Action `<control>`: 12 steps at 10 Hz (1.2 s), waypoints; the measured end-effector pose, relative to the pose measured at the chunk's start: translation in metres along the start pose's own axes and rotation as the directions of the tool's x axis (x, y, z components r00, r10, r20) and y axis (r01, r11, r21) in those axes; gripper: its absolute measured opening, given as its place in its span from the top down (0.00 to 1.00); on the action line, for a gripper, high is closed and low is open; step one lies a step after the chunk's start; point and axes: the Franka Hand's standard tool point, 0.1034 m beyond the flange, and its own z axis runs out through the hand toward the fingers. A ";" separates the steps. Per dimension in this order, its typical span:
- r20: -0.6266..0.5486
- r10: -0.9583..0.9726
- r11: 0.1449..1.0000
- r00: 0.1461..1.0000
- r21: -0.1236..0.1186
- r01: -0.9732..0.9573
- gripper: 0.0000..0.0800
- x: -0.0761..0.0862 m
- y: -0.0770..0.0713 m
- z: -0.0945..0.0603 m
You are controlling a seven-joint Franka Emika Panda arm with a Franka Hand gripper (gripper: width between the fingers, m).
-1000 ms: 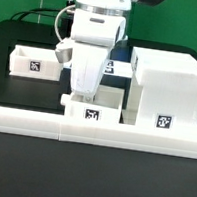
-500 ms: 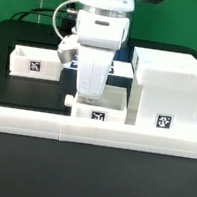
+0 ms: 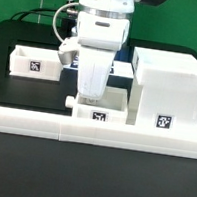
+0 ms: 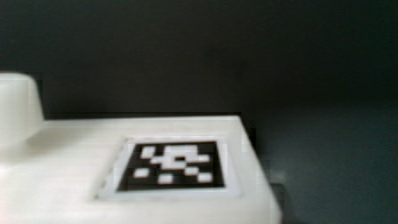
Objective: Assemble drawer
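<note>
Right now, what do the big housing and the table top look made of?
Housing: likely white plastic, smooth, matte; even colour, crisp straight edges, though painted board can't be ruled out. Table top: black and matte, no glare; cloth or coated board, cannot tell.

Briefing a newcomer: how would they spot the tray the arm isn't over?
Find the large boxy housing at the exterior view's right. Go past the arm to the exterior view's left: the open tray there stands alone, while the other tray sits under the arm.
</note>
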 end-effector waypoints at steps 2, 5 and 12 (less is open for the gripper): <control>0.000 0.006 1.000 1.000 0.002 -0.006 0.95 -0.001 -0.001 0.001; 0.002 0.004 1.000 1.000 0.011 -0.004 0.95 0.000 -0.001 0.000; 0.000 0.005 1.000 1.000 -0.003 -0.005 0.95 0.000 0.006 0.000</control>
